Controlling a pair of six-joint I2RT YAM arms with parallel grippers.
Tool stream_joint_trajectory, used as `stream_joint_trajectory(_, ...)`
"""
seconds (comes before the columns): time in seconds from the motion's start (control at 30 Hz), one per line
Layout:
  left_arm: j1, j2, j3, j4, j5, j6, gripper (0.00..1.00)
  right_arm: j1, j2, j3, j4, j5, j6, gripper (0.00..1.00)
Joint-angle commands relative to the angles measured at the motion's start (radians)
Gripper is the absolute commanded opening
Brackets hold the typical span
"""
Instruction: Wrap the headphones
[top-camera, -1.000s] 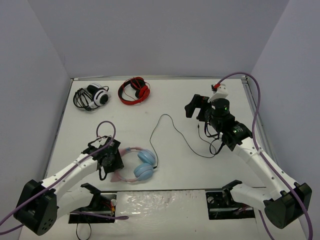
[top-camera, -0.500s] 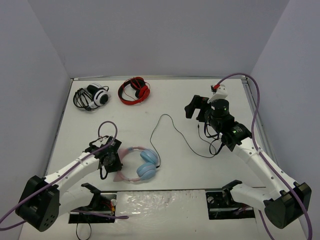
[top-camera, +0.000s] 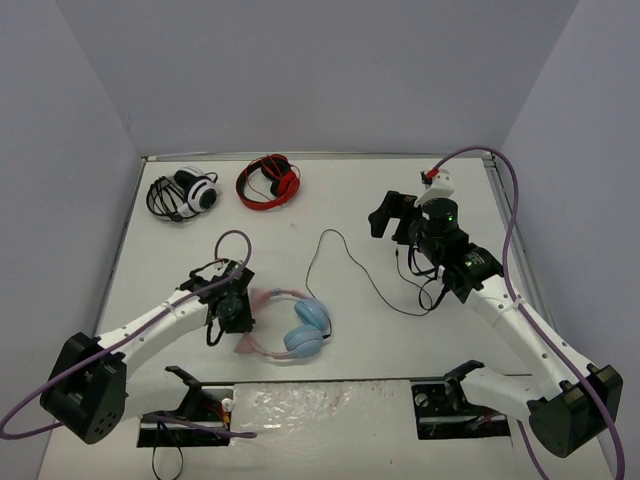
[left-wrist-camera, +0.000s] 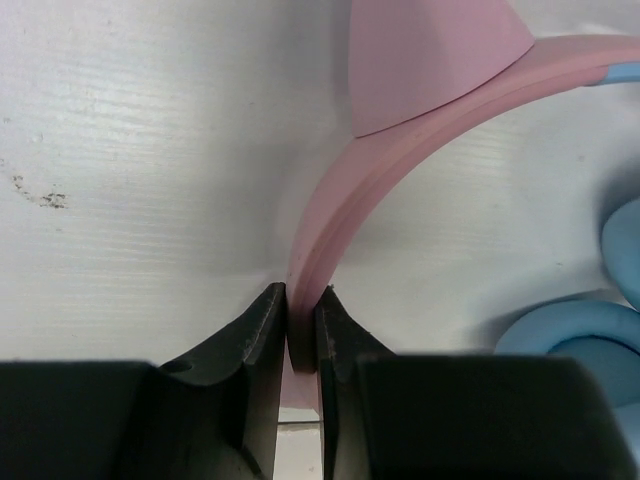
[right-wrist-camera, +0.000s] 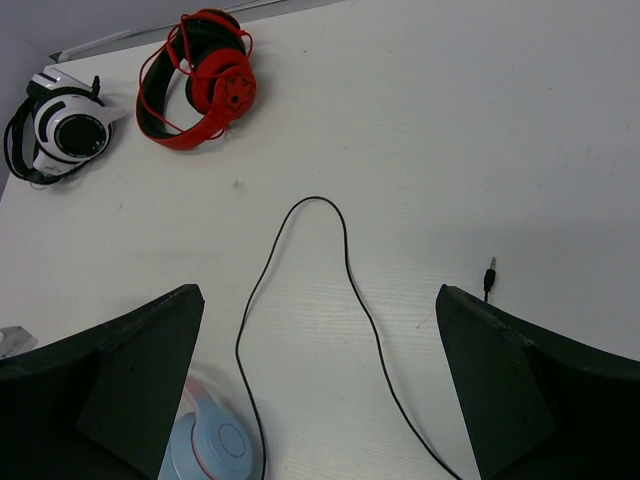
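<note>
Shows a white desk (top-camera: 350, 200), walled on three sides, and bears three sets. Holds black-and-white headphones (top-camera: 185, 193) with a bunched dark cord at the far left, and red-and-black headphones (top-camera: 268, 182) just to their right, not touching. Carries the pink-and-blue headphones (top-camera: 311, 316) near the front, left of centre, with the thin black cable (top-camera: 340, 245) looping toward the far side, then trailing right to a plug (right-wrist-camera: 489, 272) on bare surface.

Illumination is bright, even and diffuse from overhead. The white tabletop (top-camera: 350, 200) carries only short, soft shadows, with patchy glare along its near edge. Close to the wrist cameras, the left hand (left-wrist-camera: 301, 320) and right hand (right-wrist-camera: 318, 300) appear dark and soft-edged.
</note>
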Motion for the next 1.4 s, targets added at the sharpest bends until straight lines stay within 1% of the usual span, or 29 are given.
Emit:
stream_joint_trajectory(0.0, -0.013, -0.034, 0.164, -0.043, -0.011, 0.047, 0.0, -0.001, 0.004, 0.025, 0.069, -0.014, -0.021, 1.0)
stream_joint_trajectory(0.17, -0.013, -0.054, 0.257, -0.106, -0.076, 0.084, 0.0, -0.001, 0.011, 0.016, 0.07, -0.017, -0.022, 1.0)
stream_joint_trajectory(0.37, -0.013, -0.066, 0.354, -0.162, -0.114, 0.105, 0.0, -0.001, 0.034, 0.002, 0.071, -0.031, -0.031, 1.0)
stream_joint_trajectory(0.6, -0.013, -0.102, 0.522, -0.277, -0.232, 0.149, 0.0, -0.001, 0.069, -0.029, 0.09, -0.032, -0.06, 1.0)
stream_joint_trajectory(0.67, -0.012, -0.104, 0.573, -0.306, -0.273, 0.164, 0.0, 0.001, 0.073, -0.038, 0.105, -0.044, -0.061, 1.0)
stream_joint_trajectory(0.8, -0.012, -0.093, 0.652, -0.336, -0.297, 0.191, 0.0, 0.0, 0.078, -0.059, 0.146, -0.095, -0.05, 1.0)
stream_joint_trajectory(1.03, -0.013, -0.081, 0.72, -0.343, -0.299, 0.203, 0.0, 0.009, 0.071, -0.128, 0.271, -0.194, -0.056, 0.98)
stream_joint_trajectory(1.23, -0.012, -0.07, 0.78, -0.346, -0.295, 0.206, 0.0, 0.024, 0.051, -0.22, 0.454, -0.277, -0.045, 0.96)
stream_joint_trajectory(1.37, -0.012, -0.053, 0.829, -0.342, -0.297, 0.216, 0.0, 0.044, 0.038, -0.28, 0.545, -0.31, -0.049, 0.95)
